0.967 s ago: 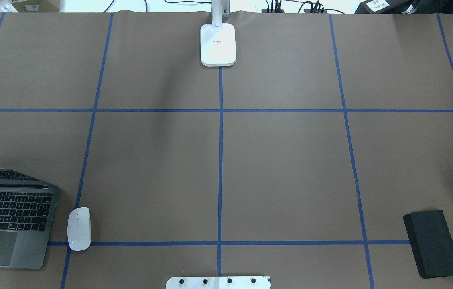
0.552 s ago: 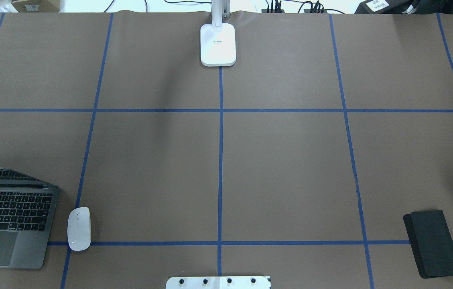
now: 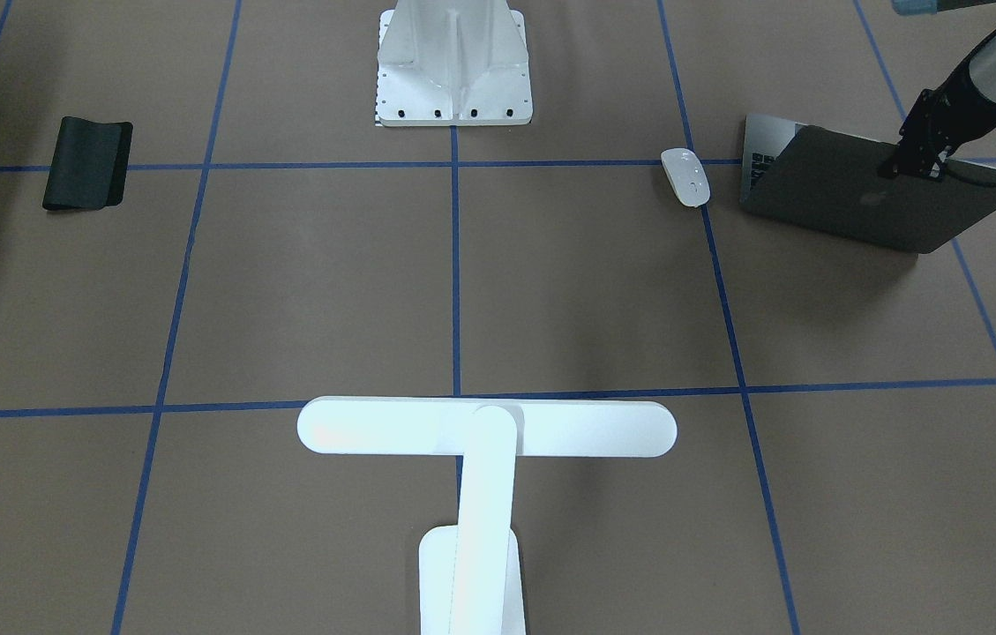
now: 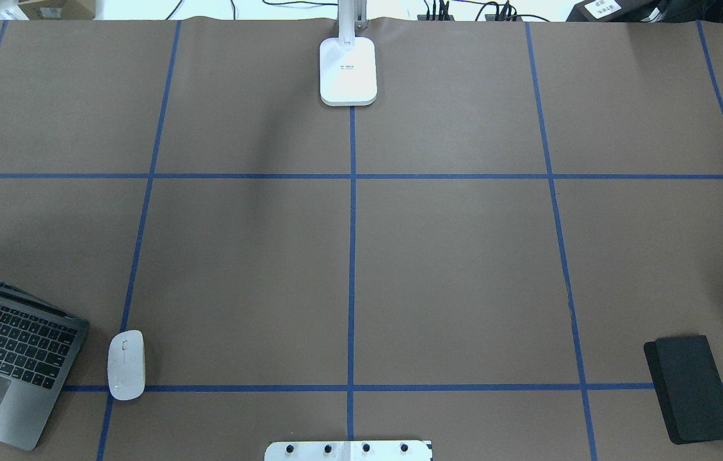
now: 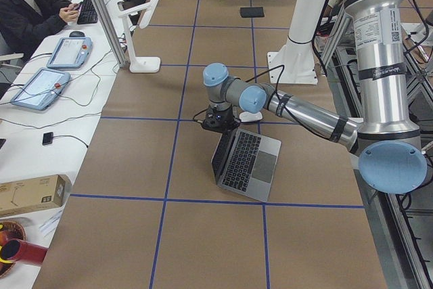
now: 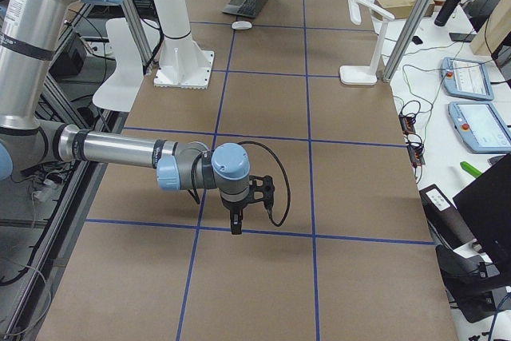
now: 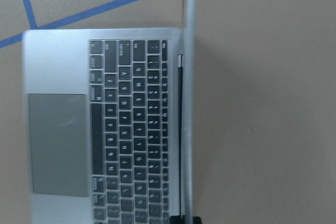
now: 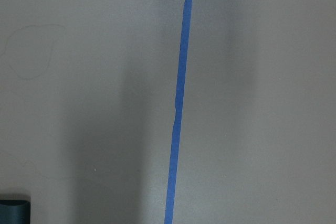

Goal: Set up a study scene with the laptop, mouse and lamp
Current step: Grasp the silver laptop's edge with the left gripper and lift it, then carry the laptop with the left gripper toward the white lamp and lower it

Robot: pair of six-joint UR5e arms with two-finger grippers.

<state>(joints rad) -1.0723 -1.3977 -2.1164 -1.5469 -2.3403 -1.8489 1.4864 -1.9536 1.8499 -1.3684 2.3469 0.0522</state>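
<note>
Brown paper desk (image 4: 451, 269), blue tape grid, and we have movement at the near left corner! The laptop (image 4: 9, 346) sat square to the near edge a second ago. Now it has swung round, its hinge line slanting across that corner and its screen still upright. The left gripper (image 3: 910, 166) sits on the top edge of the lid, and the wrist view shows that edge running straight between the fingers, so I call it clamped on the lid. I read this as the laptop being steered into its study position, the first piece in play.

The lamp (image 3: 487, 428) is unmoved at the middle of the far edge, its bar head reaching in over the desk. The black mat (image 4: 691, 387) lies as before by the near right corner. The mouse (image 4: 126, 365) hasn't budged either, just beside the laptop along the near edge and apart from it. The right gripper (image 6: 236, 225) hangs low towards the right end, holding nothing I can make out. Its fingers are apart.
</note>
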